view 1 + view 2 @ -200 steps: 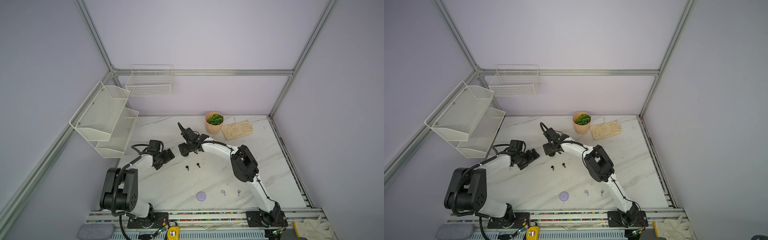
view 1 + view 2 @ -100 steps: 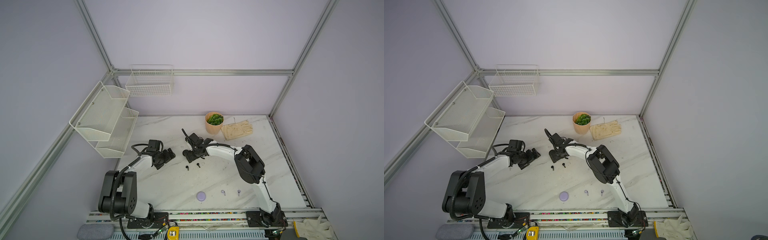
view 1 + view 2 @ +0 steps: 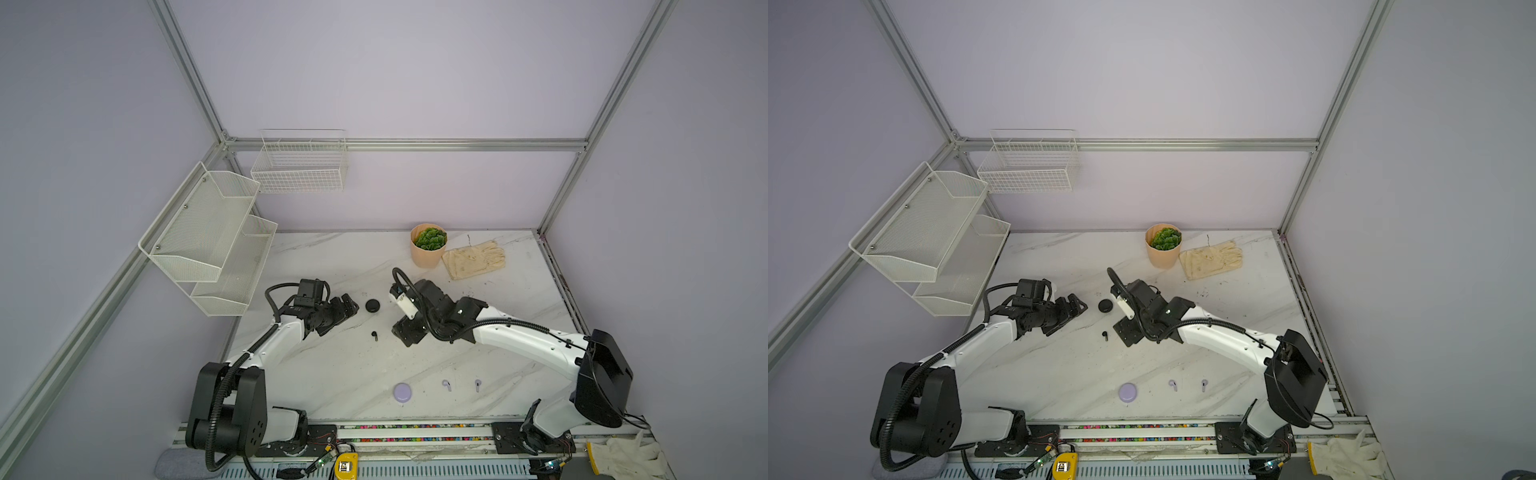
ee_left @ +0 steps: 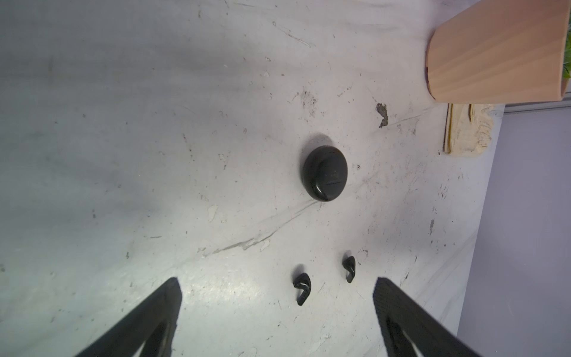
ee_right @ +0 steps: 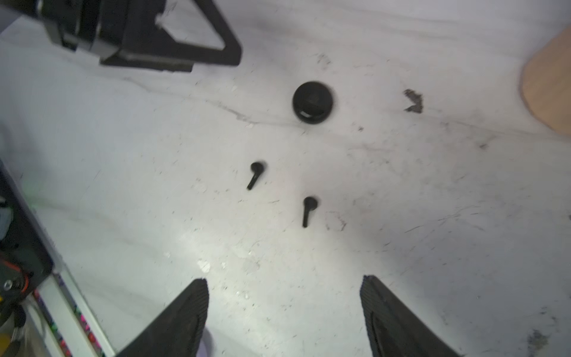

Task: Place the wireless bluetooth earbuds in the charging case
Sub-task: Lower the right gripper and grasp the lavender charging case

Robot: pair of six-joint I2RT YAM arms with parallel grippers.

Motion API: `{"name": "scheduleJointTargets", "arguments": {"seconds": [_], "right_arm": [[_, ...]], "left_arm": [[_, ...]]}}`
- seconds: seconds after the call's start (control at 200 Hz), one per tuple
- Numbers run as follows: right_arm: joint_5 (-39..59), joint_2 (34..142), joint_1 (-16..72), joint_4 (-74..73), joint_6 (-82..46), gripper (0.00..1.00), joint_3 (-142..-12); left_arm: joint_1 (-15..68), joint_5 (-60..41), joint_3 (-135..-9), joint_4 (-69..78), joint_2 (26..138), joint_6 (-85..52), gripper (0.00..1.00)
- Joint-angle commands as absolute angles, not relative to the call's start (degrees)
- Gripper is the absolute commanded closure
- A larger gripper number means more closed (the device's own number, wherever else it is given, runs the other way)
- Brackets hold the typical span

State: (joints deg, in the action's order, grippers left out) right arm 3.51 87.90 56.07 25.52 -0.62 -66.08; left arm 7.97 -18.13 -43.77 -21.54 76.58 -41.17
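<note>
A round black charging case [image 3: 372, 306] [image 3: 1105, 306] lies shut on the marble table between my two grippers. Two black earbuds [image 5: 255, 174] [image 5: 308, 210] lie just in front of it. In both top views only one black earbud [image 3: 374, 335] [image 3: 1104, 335] shows, because my right gripper covers the other. My left gripper [image 3: 347, 305] [image 4: 276, 282] is open and empty, pointing at the case [image 4: 325, 173]. My right gripper [image 3: 409, 332] [image 5: 284, 282] is open and empty, hovering near the earbuds. A lilac case [image 3: 402, 392] and two pale earbuds [image 3: 446, 385] [image 3: 478, 385] lie near the front edge.
A tan pot with a green plant [image 3: 428, 247] and a cream glove [image 3: 473, 259] sit at the back of the table. White mesh shelves [image 3: 208, 241] hang on the left wall, and a wire basket [image 3: 301, 166] hangs on the back wall.
My right gripper has drawn back from over the black case toward the front right, uncovering it, and its jaws have narrowed a little. The left arm has risen a little and shifted slightly.
</note>
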Motion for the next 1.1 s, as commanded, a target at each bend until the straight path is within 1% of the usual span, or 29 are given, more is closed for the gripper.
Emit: {"name": "scheduleJointTargets", "arguments": {"seconds": [0.0,0.13,0.205,0.335,0.415,0.555,0.67,0.81,0.995,1.095], "right_arm": [[6.4,84.7,61.4,27.5,-1.3,0.21,-61.6],[4.9,86.8,69.8,29.3,-4.6,0.22,-59.9],[4.9,88.2,72.3,29.2,-5.3,0.22,-59.8],[4.8,89.6,72.6,29.6,-7.0,0.18,-59.9],[5.4,91.8,72.7,31.1,-9.0,0.18,-59.9],[3.3,94.4,72.6,32.0,-11.9,0.18,-59.2],[1.6,97.3,72.7,32.1,-11.8,0.23,-60.4],[-0.4,101.6,72.7,33.4,-10.6,0.33,-61.6],[-2.9,101.7,72.6,33.3,-10.8,0.39,-62.4],[-3.2,101.9,72.6,33.4,-11.1,0.41,-63.1]], "left_arm": [[8.8,-21.5,-40.6,-21.7,74.4,-40.6,0.03],[9.0,-23.5,-39.6,-21.8,74.2,-40.5,0.04],[9.1,-24.0,-39.2,-21.7,73.8,-40.4,0.04],[9.1,-23.8,-38.6,-21.7,72.7,-40.3,0.04],[9.1,-23.7,-38.4,-21.7,72.4,-40.3,0.03],[9.0,-23.9,-38.5,-21.6,72.9,-40.4,0.03],[9.1,-24.2,-38.6,-21.5,73.5,-40.2,0.03],[9.2,-24.3,-38.2,-21.6,72.8,-40.3,0.03],[9.2,-24.0,-37.2,-21.6,71.7,-40.7,0.03],[9.1,-24.1,-37.3,-21.6,71.7,-40.7,0.03]]}}
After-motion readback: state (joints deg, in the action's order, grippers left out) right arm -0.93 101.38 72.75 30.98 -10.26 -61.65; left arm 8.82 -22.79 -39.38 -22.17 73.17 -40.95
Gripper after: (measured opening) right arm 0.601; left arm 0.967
